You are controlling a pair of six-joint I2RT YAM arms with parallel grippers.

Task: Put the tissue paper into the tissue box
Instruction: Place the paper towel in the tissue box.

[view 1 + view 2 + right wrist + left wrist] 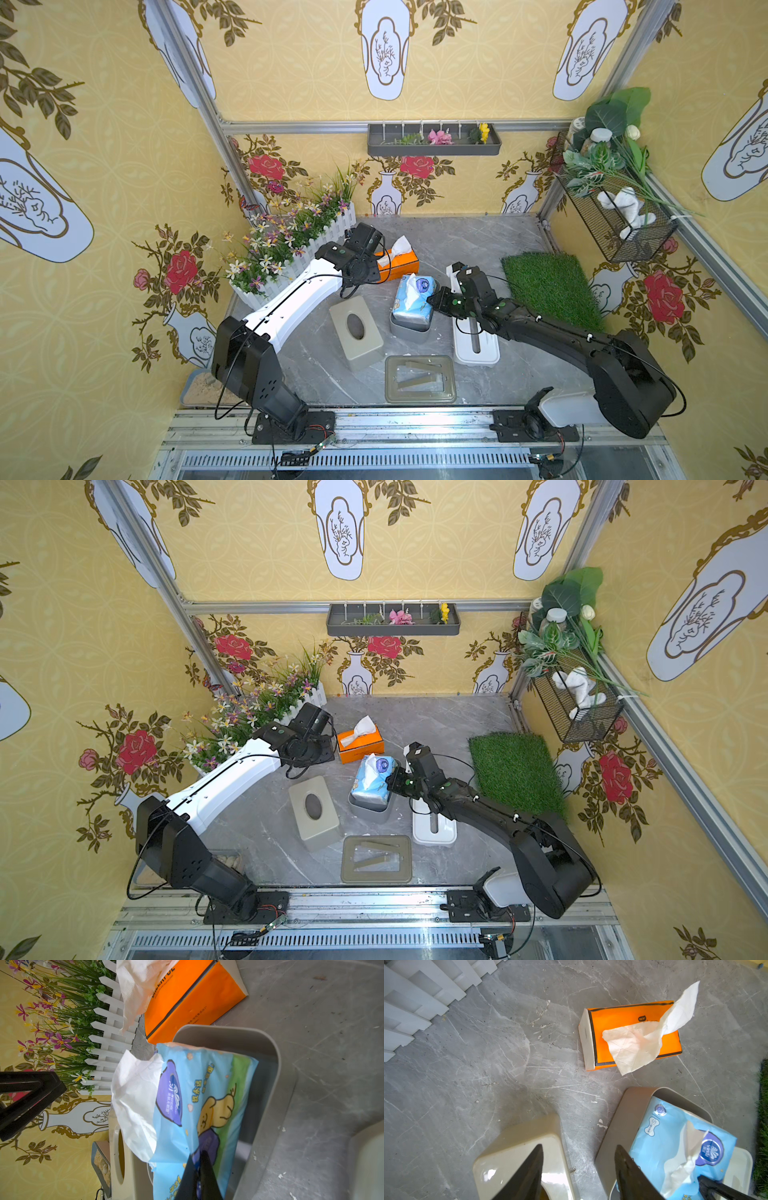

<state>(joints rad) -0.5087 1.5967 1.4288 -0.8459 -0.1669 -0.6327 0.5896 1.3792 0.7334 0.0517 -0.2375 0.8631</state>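
Along the left wall stands the picket planter point(291, 253), and just beside it the left gripper point(579, 1147) hovers with its jaws apart and nothing between them, above the gap between the beige cover point(356, 328) and the grey box base point(409, 332). Behind these lies an orange tissue carton point(397, 264) with a sheet pulled up. Next comes the tissue pack point(411, 297), blue film with one white sheet sticking out of its slit; it rests partly inside the grey box base, tilted and, by my reading, not yet seated flat. On its right edge the right gripper point(202, 1153) is clamped together on the wrapper film. Further right sit a white dispenser point(478, 345) and the grass mat point(548, 286), both clear of the work.

The pack looks light, soft and squashy, and its film is likely slippery, so a pinch on the film alone may slide or stretch rather than steer the whole block. A hold across the narrow body, or on the sealed end seam, should give better control. The loose sheet is fragile and would probably tear or pull out, so it is no place to grip
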